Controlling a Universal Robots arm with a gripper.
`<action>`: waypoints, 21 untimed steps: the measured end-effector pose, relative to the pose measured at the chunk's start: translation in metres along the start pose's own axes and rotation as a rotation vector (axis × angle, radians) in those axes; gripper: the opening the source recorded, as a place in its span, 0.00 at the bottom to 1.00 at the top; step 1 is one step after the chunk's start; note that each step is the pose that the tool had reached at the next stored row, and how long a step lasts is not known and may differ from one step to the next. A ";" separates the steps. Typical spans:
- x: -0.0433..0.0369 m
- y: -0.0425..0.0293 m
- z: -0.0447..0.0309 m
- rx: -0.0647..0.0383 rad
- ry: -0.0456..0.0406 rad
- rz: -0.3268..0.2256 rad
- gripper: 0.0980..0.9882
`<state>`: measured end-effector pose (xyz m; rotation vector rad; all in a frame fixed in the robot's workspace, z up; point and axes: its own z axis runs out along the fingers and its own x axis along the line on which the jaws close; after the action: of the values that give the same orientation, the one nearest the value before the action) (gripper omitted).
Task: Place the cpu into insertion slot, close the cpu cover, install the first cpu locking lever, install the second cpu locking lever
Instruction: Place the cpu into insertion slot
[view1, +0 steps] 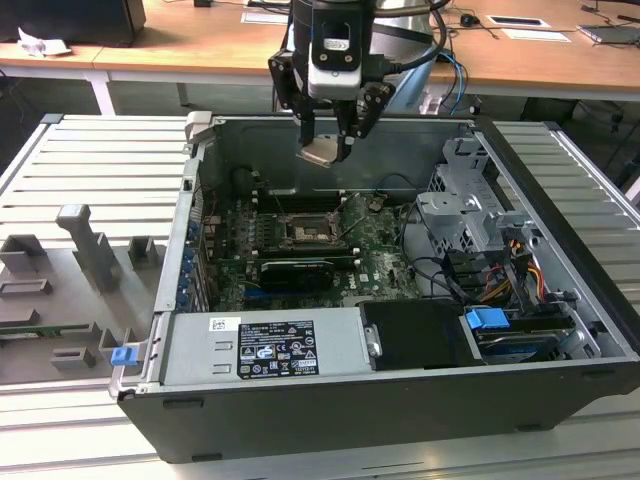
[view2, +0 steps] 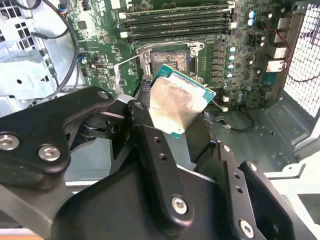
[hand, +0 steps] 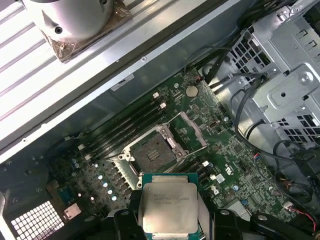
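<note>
My gripper (view1: 325, 140) hangs above the open computer case, shut on the cpu (view1: 322, 152), a flat square chip with a pale metal face. Both wrist views show the cpu (view2: 177, 102) (hand: 167, 207) clamped by its edges between the black fingers (view2: 145, 130). The insertion slot (view1: 303, 232) lies lower down on the green board, a dark square socket (hand: 152, 152) (view2: 172, 57) with a silver rim and nothing in it. The silver cpu cover (hand: 187, 127) appears swung up at one side of the socket. A thin wire lever (view2: 125, 61) sticks out beside it.
Long black memory strips (view2: 175, 22) run beside the socket. A silver drive cage (view1: 465, 215) and cables fill the exterior view's right of the case. A labelled power supply (view1: 265, 345) sits at the front. A grey fixture tray (view1: 70, 280) lies outside on the left.
</note>
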<state>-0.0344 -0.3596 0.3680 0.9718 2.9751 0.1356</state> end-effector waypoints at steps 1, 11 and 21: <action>0.0000 0.0000 0.0002 0.000 -0.0017 0.020 0.48; -0.0001 -0.0003 0.0033 -0.005 -0.0212 0.249 0.48; -0.0002 -0.0008 0.0093 0.003 -0.0241 0.337 0.48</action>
<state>-0.0343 -0.3596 0.3587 1.4556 2.7633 0.1197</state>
